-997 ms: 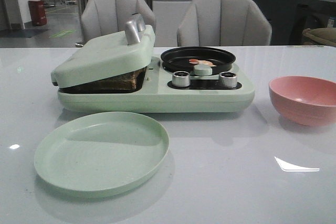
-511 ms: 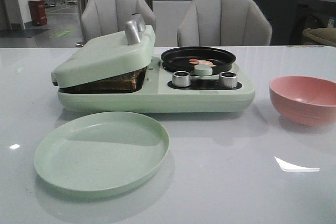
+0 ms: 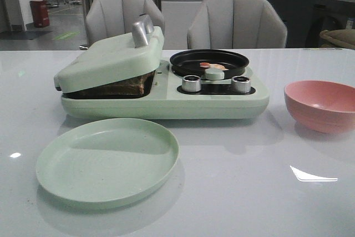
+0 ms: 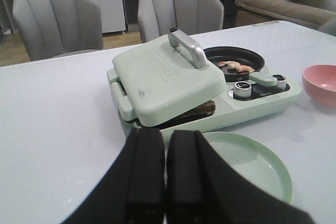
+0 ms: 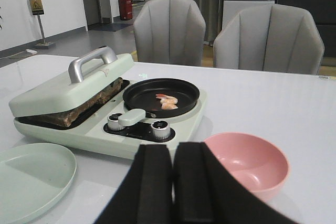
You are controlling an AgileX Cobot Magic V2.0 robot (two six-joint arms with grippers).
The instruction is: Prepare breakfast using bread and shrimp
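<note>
A pale green breakfast maker [image 3: 166,104] stands mid-table. Its hinged lid [image 3: 111,59] with a silver handle [image 3: 141,30] rests tilted on the bread [image 3: 130,86], whose dark crust edge shows under the lid [image 4: 197,113] [image 5: 86,106]. The shrimp [image 5: 168,102] lie in the round black pan [image 3: 209,61] on the maker's right side [image 4: 234,66]. My left gripper [image 4: 166,140] is shut on nothing, back from the maker and above the green plate [image 4: 252,163]. My right gripper [image 5: 173,153] is shut and empty, near the pink bowl [image 5: 249,163]. Neither gripper shows in the front view.
An empty green plate [image 3: 108,159] lies in front of the maker. An empty pink bowl [image 3: 321,104] stands to its right. Two silver knobs [image 3: 191,83] [image 3: 241,84] and the pan's green handle [image 3: 214,74] sit at the maker's front. Two grey chairs [image 3: 236,20] stand behind the table.
</note>
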